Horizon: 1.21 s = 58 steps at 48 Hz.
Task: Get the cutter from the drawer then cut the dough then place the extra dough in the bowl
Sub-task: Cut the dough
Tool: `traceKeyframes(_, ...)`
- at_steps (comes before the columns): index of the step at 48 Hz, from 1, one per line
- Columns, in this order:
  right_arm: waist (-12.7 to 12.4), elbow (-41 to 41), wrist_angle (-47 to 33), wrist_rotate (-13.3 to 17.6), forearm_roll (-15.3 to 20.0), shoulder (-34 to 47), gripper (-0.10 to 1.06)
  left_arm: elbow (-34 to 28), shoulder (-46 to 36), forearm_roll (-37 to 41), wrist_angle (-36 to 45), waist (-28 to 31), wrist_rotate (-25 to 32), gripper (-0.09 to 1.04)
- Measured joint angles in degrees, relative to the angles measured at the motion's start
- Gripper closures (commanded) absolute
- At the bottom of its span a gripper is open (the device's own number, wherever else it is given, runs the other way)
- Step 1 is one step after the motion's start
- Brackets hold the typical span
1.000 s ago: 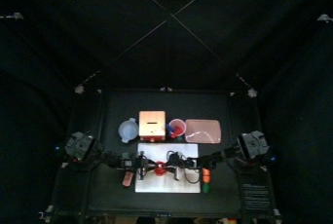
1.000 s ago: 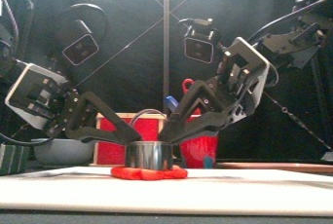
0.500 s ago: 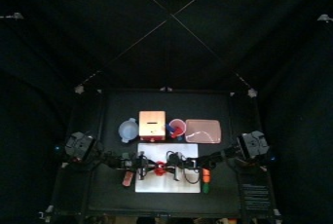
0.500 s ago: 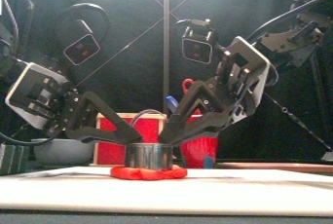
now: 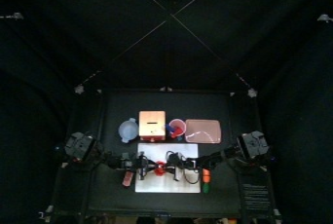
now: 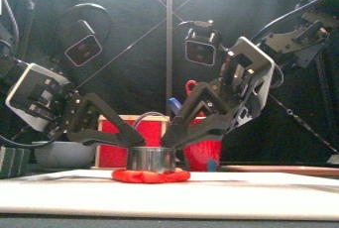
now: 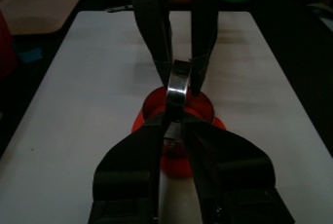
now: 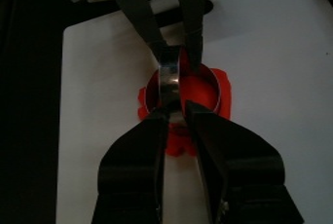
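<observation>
Black-curtained booth. On the worktop, the white cutting board (image 6: 265,194) carries the red dough (image 6: 150,177), with the metal cutter (image 6: 150,158) standing on it. The left gripper (image 6: 129,141) and right gripper (image 6: 176,138) both have their jaws narrow, pinching the cutter's handle from opposite sides. Cutting step in hand. Next, in my judgement: lift the cutter clear, then carry the trimmings to the bowl (image 6: 56,154).

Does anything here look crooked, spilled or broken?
Nothing stands out. The metal cutter stands upright on the red dough on the white cutting board, the left gripper and right gripper pinching its handle from opposite sides. The dough's edge is lumpy, nothing more.
</observation>
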Motion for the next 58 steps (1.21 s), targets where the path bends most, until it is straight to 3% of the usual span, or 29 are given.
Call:
traceKeyframes(20,-0.26,-0.44,1.67,0.0,-0.09,-0.26,0.38,-0.35,0.44,-1.32,-0.09,-0.18,0.0,0.29)
traceKeyframes(37,-0.44,-0.44,2.46,-0.35,-1.76,-1.14,0.38,-0.53,-0.97,-1.85,0.88,-0.44,0.53,0.09)
traceKeyframes(50,-0.53,-0.7,2.72,-0.26,-2.2,-1.67,0.23,-0.44,-2.55,-1.85,1.58,-0.44,1.14,0.08)
traceKeyframes(58,-0.62,-0.7,2.99,-0.35,-3.08,-2.2,0.2,0.0,-4.39,-1.85,2.46,-0.35,3.78,0.08)
